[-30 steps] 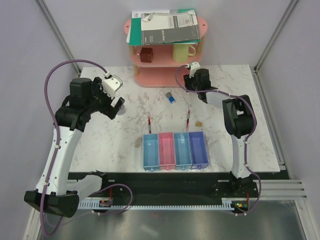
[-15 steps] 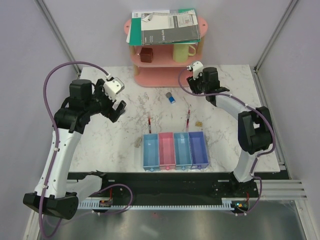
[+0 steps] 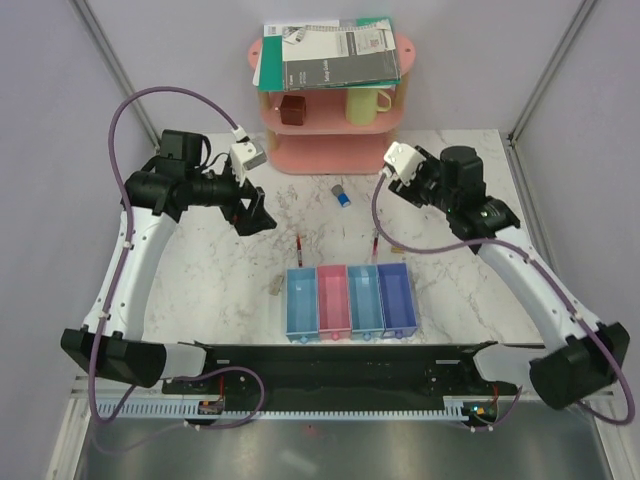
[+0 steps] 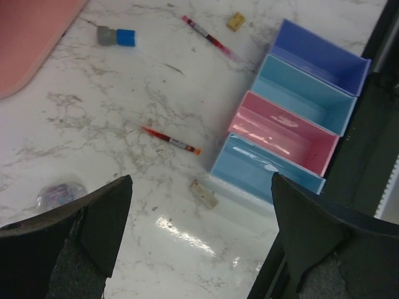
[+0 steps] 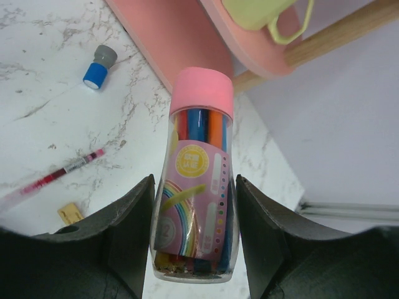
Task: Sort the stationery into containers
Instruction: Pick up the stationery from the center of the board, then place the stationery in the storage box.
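- A pink shelf rack stands at the far edge of the white marbled bench.
- Grey-green notebooks lie stacked on the rack's top shelf, overhanging its front edge.
- A brown cube sits on the rack's shelf just below, towards the left.
- A yellow mug stands on that same shelf, towards the rack's right end, handle pointing right.

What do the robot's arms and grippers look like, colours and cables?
The left arm and right arm have white links with black joints. A purple cable loops along each. Each wrist carries a small white camera block. The left gripper and right gripper have broad black fingers.
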Tool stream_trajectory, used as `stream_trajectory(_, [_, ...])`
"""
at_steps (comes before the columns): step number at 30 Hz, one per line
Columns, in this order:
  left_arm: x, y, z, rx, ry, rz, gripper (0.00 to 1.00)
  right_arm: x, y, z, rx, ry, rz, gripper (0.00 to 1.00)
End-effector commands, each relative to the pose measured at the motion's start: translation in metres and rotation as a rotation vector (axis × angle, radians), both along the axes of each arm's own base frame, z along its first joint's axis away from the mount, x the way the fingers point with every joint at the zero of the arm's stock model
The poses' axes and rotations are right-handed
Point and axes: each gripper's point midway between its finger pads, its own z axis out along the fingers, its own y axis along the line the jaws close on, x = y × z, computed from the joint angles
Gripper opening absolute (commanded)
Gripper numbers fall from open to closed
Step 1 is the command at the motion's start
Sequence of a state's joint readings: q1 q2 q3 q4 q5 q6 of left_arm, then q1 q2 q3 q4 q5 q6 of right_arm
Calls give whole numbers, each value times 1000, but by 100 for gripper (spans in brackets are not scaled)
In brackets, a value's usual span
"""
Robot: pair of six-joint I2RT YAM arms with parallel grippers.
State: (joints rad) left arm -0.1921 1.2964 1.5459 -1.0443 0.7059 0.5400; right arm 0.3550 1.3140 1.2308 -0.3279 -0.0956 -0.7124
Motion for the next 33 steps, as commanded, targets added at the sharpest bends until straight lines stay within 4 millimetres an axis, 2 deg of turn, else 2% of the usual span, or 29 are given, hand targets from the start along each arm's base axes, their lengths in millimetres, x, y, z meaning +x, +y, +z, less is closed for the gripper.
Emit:
stream_trajectory(1, [-24, -34, 31, -187, 107, -180, 100, -44, 7, 27, -155, -140, 141, 0])
stream_trajectory(3, [-24, -45, 36, -255, 153, -243, 100, -62, 5, 39, -170, -197, 148, 0])
stream_trajectory(4, [-24, -49, 44, -279, 151, -265, 100, -70, 12, 44, -176, -220, 173, 0])
stream_trajectory(5, [-28, -54, 52, -327, 168, -307, 100, -78, 9, 49, -191, -254, 172, 0])
stream_trajectory(6, [-25, -59, 51, -348, 200, -321, 100, -82, 8, 53, -201, -274, 168, 0])
stream_trajectory(8, [-29, -66, 64, -414, 217, -384, 100, -94, 14, 59, -213, -325, 192, 0])
stream_trajectory(9, [-28, -71, 63, -433, 239, -407, 100, -97, 14, 61, -222, -347, 185, 0])
stream_trajectory(10, [-28, -74, 67, -453, 250, -425, 100, -103, 20, 56, -232, -359, 207, 0])
stream_trajectory(11, [-30, -78, 71, -481, 274, -452, 100, -107, 20, 66, -247, -419, 213, 0])
stream_trajectory(13, [-30, -84, 75, -512, 303, -491, 100, -117, 26, 71, -258, -483, 219, 0])
stream_trajectory(22, [-24, -111, 71, -529, 361, -585, 100, -144, 48, 88, -333, -754, 262, 0])
stream_trajectory(27, [-28, -126, 72, -547, 387, -646, 100, -157, 62, 93, -344, -838, 307, 0])
stream_trajectory(28, [-29, -128, 73, -554, 392, -656, 100, -159, 62, 99, -340, -867, 301, 0])
stream_trajectory(33, [-21, -139, 73, -565, 392, -692, 100, -167, 67, 105, -320, -890, 292, 0])
